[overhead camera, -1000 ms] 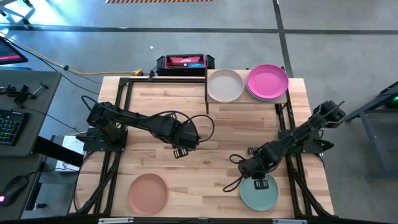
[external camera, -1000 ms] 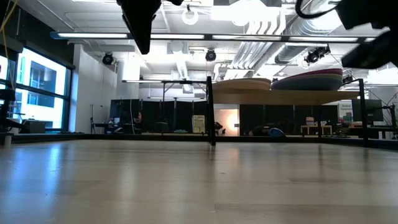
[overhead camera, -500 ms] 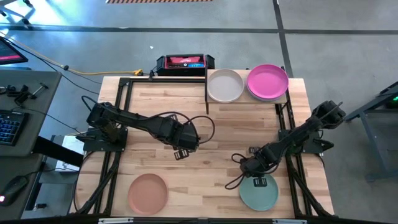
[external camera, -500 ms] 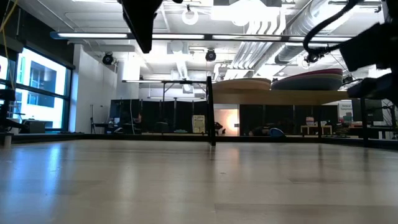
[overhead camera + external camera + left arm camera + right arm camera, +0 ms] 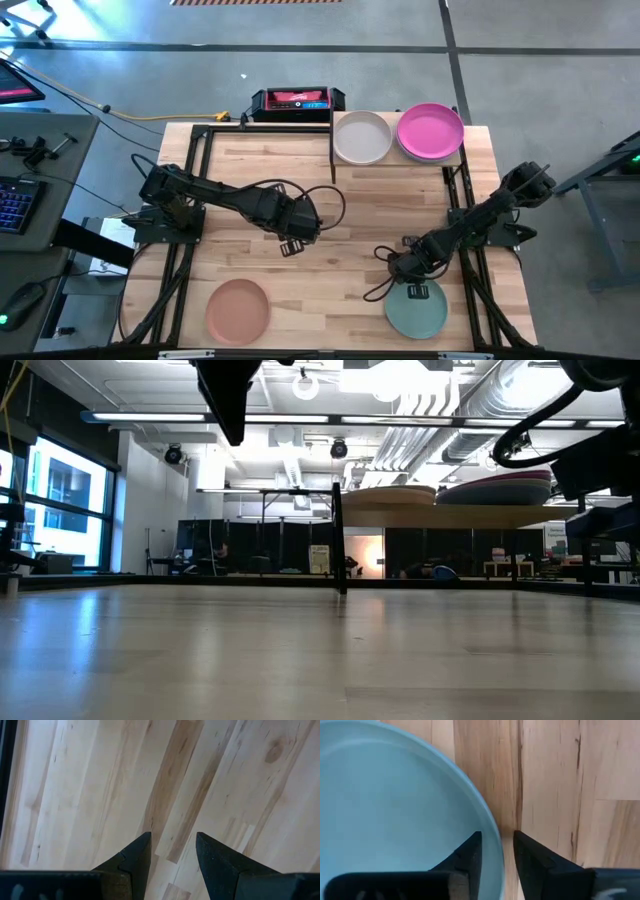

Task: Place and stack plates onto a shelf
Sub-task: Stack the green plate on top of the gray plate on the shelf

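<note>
Hovering over the near right part of the big wooden table (image 5: pixel 330 200), the right gripper (image 5: pixel 412 281) points down at the edge of the round, flat teal green plate (image 5: pixel 417 312). In the right wrist view its two dark fingers (image 5: pixel 470 852) stand a little apart, one over the plate's inside and one over the bare wood just outside the rim. The rim sits between them, but they are not pinching it yet.

The left gripper (image 5: pixel 291 243) waits over the middle of the table with its fingers (image 5: pixel 137 855) spread apart and nothing between them, only wood below.

A round peach plate (image 5: pixel 238 309) lies at the near left corner of the table. At the far edge, the small raised light-wood shelf on thin black posts (image 5: pixel 398 160) holds a round cream plate (image 5: pixel 362 137) and a round magenta plate (image 5: pixel 430 131) side by side, just touching. A black and red box (image 5: pixel 297 101) sits behind the table.
</note>
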Action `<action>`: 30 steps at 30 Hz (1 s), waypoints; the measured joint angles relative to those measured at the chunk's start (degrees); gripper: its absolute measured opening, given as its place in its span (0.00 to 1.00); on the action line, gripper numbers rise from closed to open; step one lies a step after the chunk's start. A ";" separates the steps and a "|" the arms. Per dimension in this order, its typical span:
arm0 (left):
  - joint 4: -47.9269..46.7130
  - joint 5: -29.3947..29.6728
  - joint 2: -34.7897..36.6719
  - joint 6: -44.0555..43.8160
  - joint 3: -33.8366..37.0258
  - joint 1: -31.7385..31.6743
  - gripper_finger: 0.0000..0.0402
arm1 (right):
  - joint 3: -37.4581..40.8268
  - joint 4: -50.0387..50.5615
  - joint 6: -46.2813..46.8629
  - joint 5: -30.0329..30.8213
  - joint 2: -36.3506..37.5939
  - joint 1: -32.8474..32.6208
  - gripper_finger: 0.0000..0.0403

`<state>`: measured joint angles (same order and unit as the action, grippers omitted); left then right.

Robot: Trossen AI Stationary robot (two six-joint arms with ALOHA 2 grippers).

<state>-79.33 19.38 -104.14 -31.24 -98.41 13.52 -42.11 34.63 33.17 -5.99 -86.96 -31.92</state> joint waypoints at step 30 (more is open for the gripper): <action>0.00 0.07 0.00 -0.07 0.00 0.00 0.36 | -0.21 0.33 8.11 -10.50 0.49 0.04 0.00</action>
<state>-79.33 19.44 -104.14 -31.31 -98.41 13.52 -42.31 34.96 41.28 -16.49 -86.47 -31.88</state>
